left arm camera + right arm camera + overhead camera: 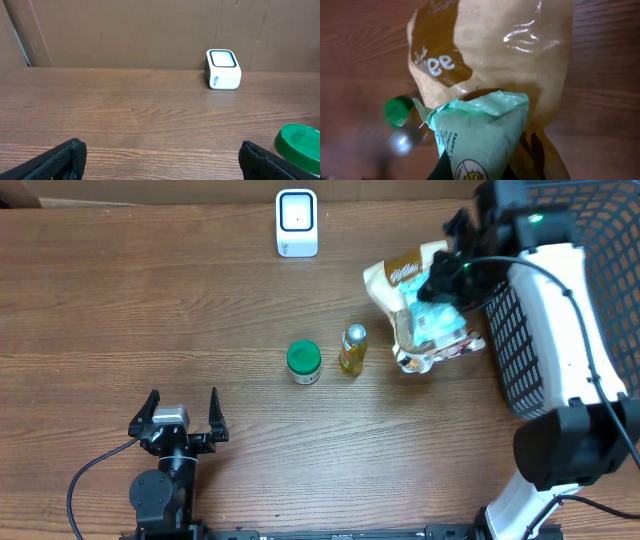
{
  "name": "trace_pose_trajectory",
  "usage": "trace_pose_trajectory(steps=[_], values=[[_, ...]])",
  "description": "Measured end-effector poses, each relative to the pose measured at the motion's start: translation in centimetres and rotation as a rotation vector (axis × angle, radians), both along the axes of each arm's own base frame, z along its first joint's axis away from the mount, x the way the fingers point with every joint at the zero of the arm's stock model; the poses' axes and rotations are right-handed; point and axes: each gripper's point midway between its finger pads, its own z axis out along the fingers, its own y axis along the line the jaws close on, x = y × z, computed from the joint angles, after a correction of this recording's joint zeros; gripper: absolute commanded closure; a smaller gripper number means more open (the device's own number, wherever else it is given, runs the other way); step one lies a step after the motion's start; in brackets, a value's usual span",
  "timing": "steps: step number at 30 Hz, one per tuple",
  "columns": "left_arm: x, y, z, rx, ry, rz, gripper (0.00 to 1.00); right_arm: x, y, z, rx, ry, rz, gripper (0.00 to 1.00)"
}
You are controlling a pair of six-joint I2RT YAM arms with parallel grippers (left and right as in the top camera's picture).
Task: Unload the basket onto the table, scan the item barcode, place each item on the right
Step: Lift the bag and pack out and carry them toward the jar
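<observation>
Mint-green pouch [480, 135] fills the right wrist view, its near end pinched in the right gripper [475, 176], whose jaws are clamped tight on it. Under and beyond the pouch, a tan-and-brown bag [520, 60] hangs in the air, held with it. Seen from overhead, the right arm [560, 310] reaches forward from its base with the wrist bent down over both bags. A black basket [515, 350] is just beside it on its right. Left of this gripper stand a small yellow bottle [352, 348] and a green-lidded jar [303, 362]. Farther left and ahead sits the white scanner [297, 223]. Well apart, the left gripper [180, 412] is held up near the desk's front edge, jaws spread wide, facing the scanner.
</observation>
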Motion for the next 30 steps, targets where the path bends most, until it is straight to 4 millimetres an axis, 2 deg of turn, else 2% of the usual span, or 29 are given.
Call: trace_pose_trajectory(steps=[2, 6, 11, 16, 20, 30], values=[[0.0, 0.0, 0.0, 0.000, 0.000, 0.000, 0.00, 0.4, 0.2, -2.8, -0.016, 0.007, -0.012, 0.96], [0.0, 0.0, 0.0, 0.000, 0.000, 0.000, 0.00, 1.0, 0.2, -6.8, -0.029, -0.004, -0.033, 0.96], [0.0, 0.0, 0.0, 0.000, 0.000, 0.000, 0.01, 0.8, 0.0, -10.5, -0.034, -0.014, -0.043, 0.96], [0.0, 0.0, 0.0, 0.000, 0.000, 0.000, 0.00, -0.9, 0.2, -14.0, -0.018, 0.025, -0.043, 0.96], [0.0, 0.0, 0.0, 0.000, 0.000, 0.000, 0.01, -1.2, 1.1, -15.0, 0.043, 0.017, -0.033, 0.96], [0.0, 0.0, 0.0, 0.000, 0.000, 0.000, 0.01, -1.4, 2.0, -15.4, 0.119, 0.032, -0.095, 0.96]])
